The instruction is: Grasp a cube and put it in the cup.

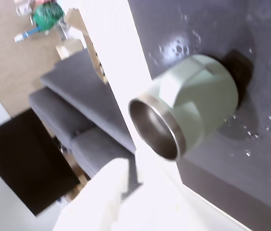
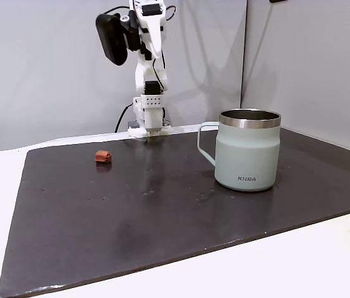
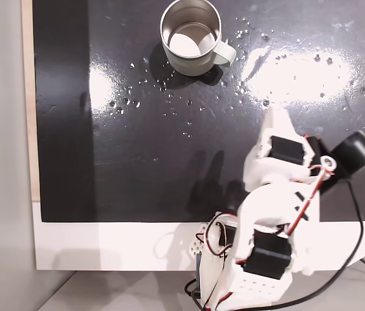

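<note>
Cube [image 2: 103, 157] lies on the dark mat [image 2: 162, 211], well left of the sage-green cup [image 2: 247, 151] in a fixed view; whether the raised arm's [image 2: 145, 56] gripper is parted cannot be told.

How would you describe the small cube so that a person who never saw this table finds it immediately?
Start from the dark mat that covers most of the white table. In a fixed view, the cube lies on the mat near its far left corner, well to the left of the cup and apart from it. It is a tiny reddish-brown block, the only warm-coloured thing on the mat.
</note>
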`<action>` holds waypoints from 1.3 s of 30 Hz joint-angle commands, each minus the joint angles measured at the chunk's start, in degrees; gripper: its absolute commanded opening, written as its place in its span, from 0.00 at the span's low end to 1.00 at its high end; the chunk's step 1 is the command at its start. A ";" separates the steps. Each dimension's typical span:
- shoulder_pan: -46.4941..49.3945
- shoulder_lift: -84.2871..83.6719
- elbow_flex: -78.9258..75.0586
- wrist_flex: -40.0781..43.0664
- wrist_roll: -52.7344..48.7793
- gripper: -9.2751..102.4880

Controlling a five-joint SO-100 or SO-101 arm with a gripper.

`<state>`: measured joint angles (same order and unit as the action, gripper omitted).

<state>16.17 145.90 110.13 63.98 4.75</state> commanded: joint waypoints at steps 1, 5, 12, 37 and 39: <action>4.83 -4.13 -9.40 2.29 0.26 0.08; 10.37 -7.03 -11.69 3.43 0.18 0.08; 19.60 -17.58 -14.77 7.29 1.76 0.08; 25.14 -52.03 -32.96 26.98 5.19 0.08; 24.87 -52.03 -33.22 28.30 5.27 0.08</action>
<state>41.66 93.52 80.95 90.53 9.23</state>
